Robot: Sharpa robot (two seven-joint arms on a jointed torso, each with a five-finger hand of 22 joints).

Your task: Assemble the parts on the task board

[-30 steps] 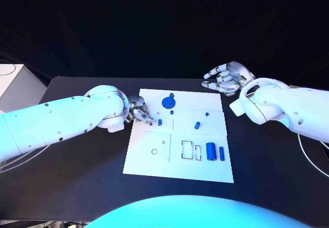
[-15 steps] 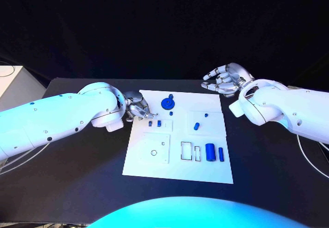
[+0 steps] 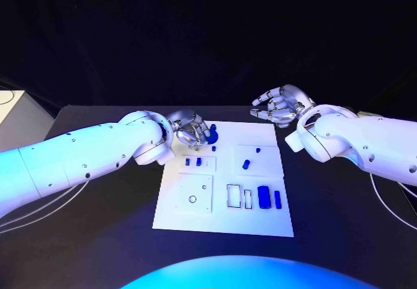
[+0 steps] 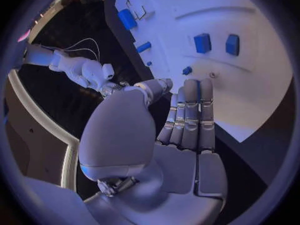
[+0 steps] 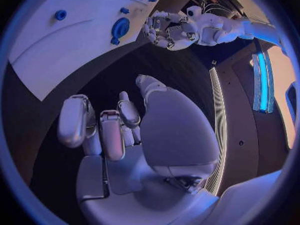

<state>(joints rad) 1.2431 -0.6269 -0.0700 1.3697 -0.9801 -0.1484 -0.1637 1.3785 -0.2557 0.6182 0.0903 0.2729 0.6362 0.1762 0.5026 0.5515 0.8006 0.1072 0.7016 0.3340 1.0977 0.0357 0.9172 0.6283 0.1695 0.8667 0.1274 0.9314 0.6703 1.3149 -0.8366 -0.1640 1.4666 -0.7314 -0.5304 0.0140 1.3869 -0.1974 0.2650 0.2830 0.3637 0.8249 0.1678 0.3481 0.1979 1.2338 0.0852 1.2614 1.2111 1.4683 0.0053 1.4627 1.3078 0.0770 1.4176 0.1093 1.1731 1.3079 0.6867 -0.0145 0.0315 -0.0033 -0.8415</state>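
The white task board (image 3: 224, 198) fills the centre of the head view, small blue parts (image 3: 264, 196) scattered across it. At its upper-left corner the left hand (image 3: 193, 131) hovers beside the round blue part (image 3: 211, 132), fingers loosely curled, holding nothing — a pick-up seemingly in hand, calling next for a closing grip. The right hand (image 3: 276, 105) waits upper right — fingers apart, empty.

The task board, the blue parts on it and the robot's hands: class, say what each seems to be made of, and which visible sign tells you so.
Task board: probably matt white plastic or coated sheet; flat, even, no glare.
Blue parts, such as the round one: likely moulded or printed plastic; solid uniform colour, soft sheen.
Left hand and right hand: silver with highlights, so metal or metallic-finished plastic; the pictures cannot settle which.
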